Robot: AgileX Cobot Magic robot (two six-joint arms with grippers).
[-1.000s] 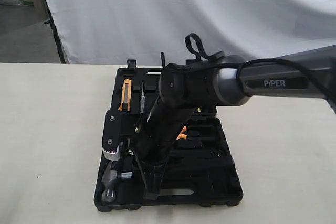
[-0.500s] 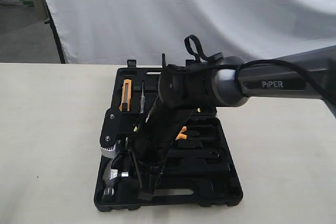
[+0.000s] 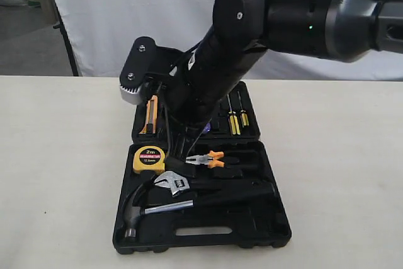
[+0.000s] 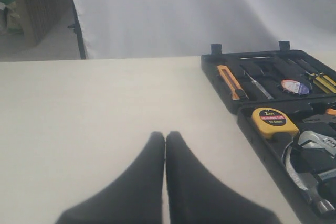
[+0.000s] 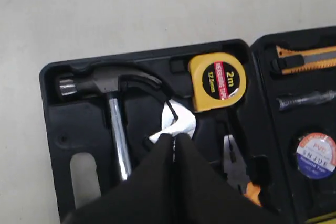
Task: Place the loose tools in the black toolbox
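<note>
An open toolbox (image 3: pixel 271 231) is set on the table (image 3: pixel 56 174), at the lower centre of the exterior view. In its near half, the hammer (image 3: pixel 170 206) is laid along the front, the wrench (image 3: pixel 173 184) just behind it, the tape measure (image 3: pixel 148 158) at the back left, and the pliers (image 3: pixel 206 159) to its right. In the far half, a knife (image 3: pixel 151 114) is seated at the left, screwdrivers (image 3: pixel 236 118) at the right, and the tape roll (image 4: pixel 292 86) between them.
</note>
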